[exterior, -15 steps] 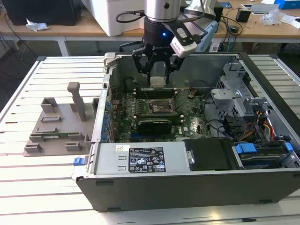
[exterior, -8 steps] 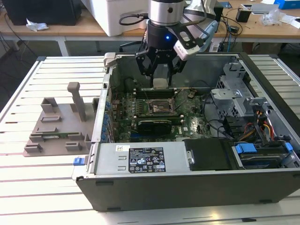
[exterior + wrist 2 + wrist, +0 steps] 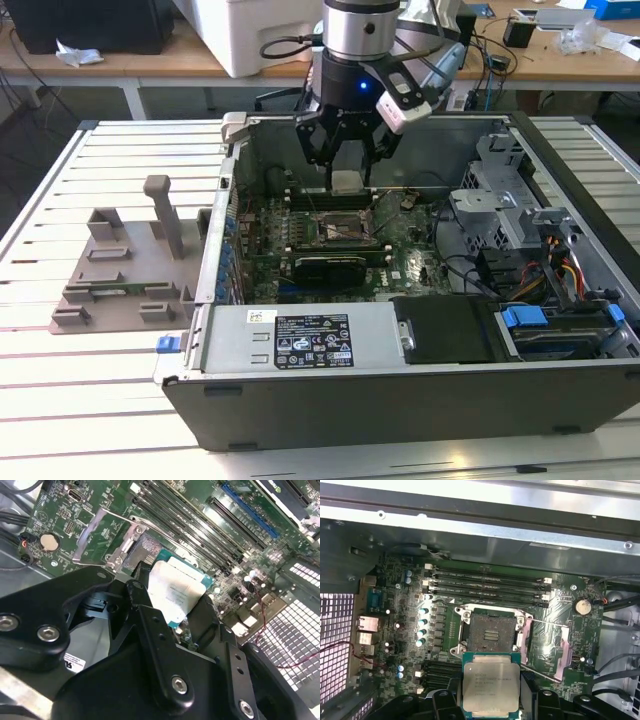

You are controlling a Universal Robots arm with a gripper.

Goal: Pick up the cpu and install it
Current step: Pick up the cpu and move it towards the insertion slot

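My gripper hangs inside the open computer case, shut on the cpu. The cpu is a flat square chip with a silver top and a thin green rim, held level between my black fingers. In the second wrist view the cpu sits between the finger links. Just beyond and below it lies the open socket on the green motherboard, its metal load plate swung aside. The chip hovers a little above the board, beside the socket.
Memory slots run along the far side of the socket. A black expansion card lies near the socket. Drive cage and cables fill the case toward the exterior view's right. A grey holder block with posts stands outside the case.
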